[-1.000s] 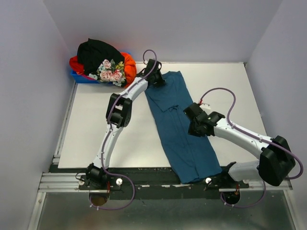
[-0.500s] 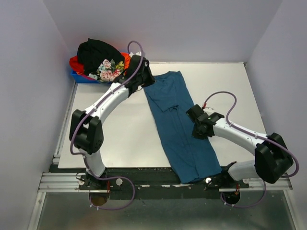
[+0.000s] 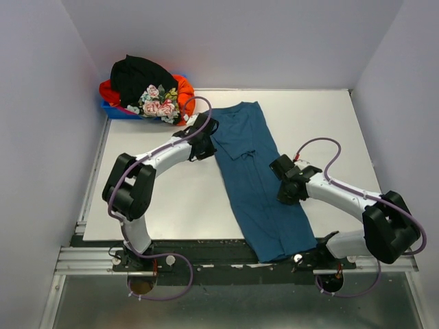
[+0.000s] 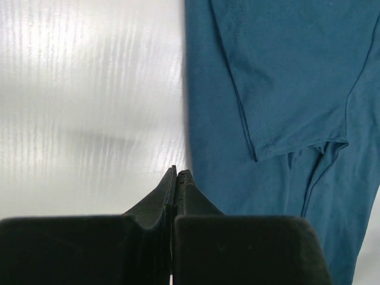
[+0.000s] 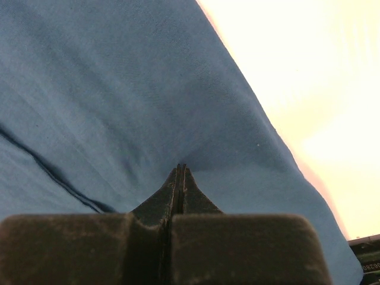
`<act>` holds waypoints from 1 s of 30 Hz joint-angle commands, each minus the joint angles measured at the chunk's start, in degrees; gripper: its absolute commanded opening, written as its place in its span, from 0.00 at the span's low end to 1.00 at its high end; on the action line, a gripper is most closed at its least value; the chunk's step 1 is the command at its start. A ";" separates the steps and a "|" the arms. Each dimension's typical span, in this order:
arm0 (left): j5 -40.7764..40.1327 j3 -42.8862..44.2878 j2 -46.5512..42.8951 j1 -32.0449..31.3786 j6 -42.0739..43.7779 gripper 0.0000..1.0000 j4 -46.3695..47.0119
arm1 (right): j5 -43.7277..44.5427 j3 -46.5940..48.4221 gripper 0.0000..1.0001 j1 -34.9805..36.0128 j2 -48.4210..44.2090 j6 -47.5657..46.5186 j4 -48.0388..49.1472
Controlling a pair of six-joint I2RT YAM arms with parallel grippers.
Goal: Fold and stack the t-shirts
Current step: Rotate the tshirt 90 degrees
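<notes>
The dark teal-blue t-shirt (image 3: pixel 260 185) lies folded into a long strip down the middle of the table, collar end at the back. My left gripper (image 3: pixel 208 145) is shut and empty, its tip (image 4: pixel 177 173) at the shirt's left edge (image 4: pixel 196 119), beside a folded-in sleeve (image 4: pixel 285 89). My right gripper (image 3: pixel 288 188) is shut, its tip (image 5: pixel 181 168) low over the teal cloth (image 5: pixel 119 89) near the shirt's right edge; no cloth shows between the fingers. The black (image 3: pixel 140 75), orange-red (image 3: pixel 184 90) and flowered (image 3: pixel 158 104) t-shirts are heaped at the back left.
The heap sits on a small blue bin (image 3: pixel 115 111) at the back left corner. White walls close in the table (image 3: pixel 171 199) on three sides. A black rail (image 3: pixel 226 248) runs along the near edge, and the shirt's hem hangs over it.
My left gripper has swung from the shirt's back corner, past the bin, down to the shirt's left edge. My right gripper has slid a little toward the near edge along the shirt.
</notes>
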 commanded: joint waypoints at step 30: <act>-3.54 42.17 34.27 4.64 7.08 0.00 -17.28 | -11.50 4.09 0.01 2.81 13.84 1.46 9.49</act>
